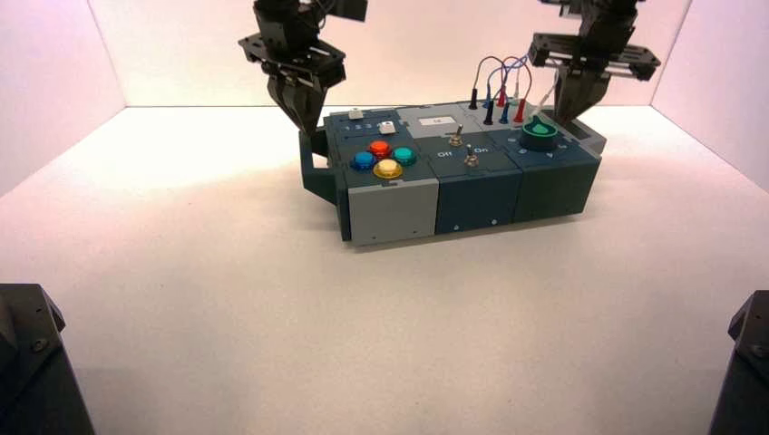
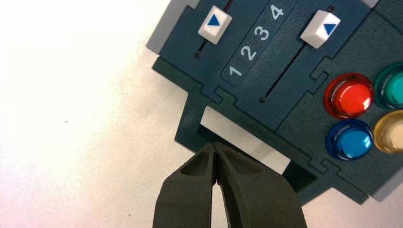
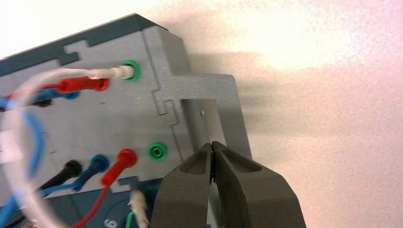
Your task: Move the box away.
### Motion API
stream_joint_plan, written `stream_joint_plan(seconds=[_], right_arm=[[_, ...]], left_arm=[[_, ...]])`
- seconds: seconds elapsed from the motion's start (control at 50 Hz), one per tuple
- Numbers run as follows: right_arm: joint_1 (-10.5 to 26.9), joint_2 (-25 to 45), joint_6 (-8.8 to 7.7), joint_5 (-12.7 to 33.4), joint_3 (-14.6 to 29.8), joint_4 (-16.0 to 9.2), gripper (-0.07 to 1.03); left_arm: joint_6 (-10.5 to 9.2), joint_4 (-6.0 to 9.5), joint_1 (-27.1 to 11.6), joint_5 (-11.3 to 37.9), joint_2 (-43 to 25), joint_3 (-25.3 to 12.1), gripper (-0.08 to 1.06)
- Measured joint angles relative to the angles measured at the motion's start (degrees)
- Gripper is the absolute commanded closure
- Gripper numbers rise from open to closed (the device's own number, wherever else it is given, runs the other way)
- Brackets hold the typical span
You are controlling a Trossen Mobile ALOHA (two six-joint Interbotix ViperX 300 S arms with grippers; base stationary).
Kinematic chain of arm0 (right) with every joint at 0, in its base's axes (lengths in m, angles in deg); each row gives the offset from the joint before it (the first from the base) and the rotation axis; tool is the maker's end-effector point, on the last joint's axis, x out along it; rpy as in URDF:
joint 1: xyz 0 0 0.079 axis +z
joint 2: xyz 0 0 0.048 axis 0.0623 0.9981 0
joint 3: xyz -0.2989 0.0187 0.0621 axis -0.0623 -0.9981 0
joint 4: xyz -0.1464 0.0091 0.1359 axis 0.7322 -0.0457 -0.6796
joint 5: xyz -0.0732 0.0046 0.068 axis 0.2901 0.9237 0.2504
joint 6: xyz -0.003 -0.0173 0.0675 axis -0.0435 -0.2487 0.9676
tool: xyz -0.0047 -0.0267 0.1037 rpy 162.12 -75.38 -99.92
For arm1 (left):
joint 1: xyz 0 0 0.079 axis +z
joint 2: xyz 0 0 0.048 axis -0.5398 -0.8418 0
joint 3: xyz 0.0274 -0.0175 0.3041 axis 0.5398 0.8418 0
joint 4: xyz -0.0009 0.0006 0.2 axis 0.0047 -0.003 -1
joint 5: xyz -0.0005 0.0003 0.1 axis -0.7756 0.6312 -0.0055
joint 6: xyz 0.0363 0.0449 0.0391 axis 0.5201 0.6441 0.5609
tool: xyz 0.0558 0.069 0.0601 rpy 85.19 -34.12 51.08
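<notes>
The high view shows me the box [image 1: 476,195], set at a slight slant on the pale table [image 1: 363,335], its two end handles facing out to my left and right. I judge the task to be at its end, the shove done: I am at both ends, and the box is far across the table, so the moving away looks finished. What is left, I think, is only to draw my grippers back.

My left gripper [image 2: 214,145] is at the left handle [image 2: 187,128], over its opening, fingers together with nothing between them. My right gripper [image 3: 212,144] is at the grey right handle [image 3: 240,118], above the slot, its fingers together too. Closed like this, I would have pushed from inside the handles rather than pinch them. Smallest, the white plug [image 3: 126,72] and its looped lead lie near my right side, and could snag.
</notes>
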Motion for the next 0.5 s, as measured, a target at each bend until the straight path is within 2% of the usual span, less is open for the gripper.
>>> stream_joint_plan(seconds=[0.36,0.5], right_arm=[[0.09,-7.38,0.00,0.26,-2.02,0.00,0.98],[0.26,-11.34,-0.79,0.70,-3.43,0.09,0.98]], left_arm=[[-0.09,-0.09,-1.67,0.79,5.62,0.09,1.01],[-1.49,0.00,-2.02,0.88,10.55,0.00,1.00]])
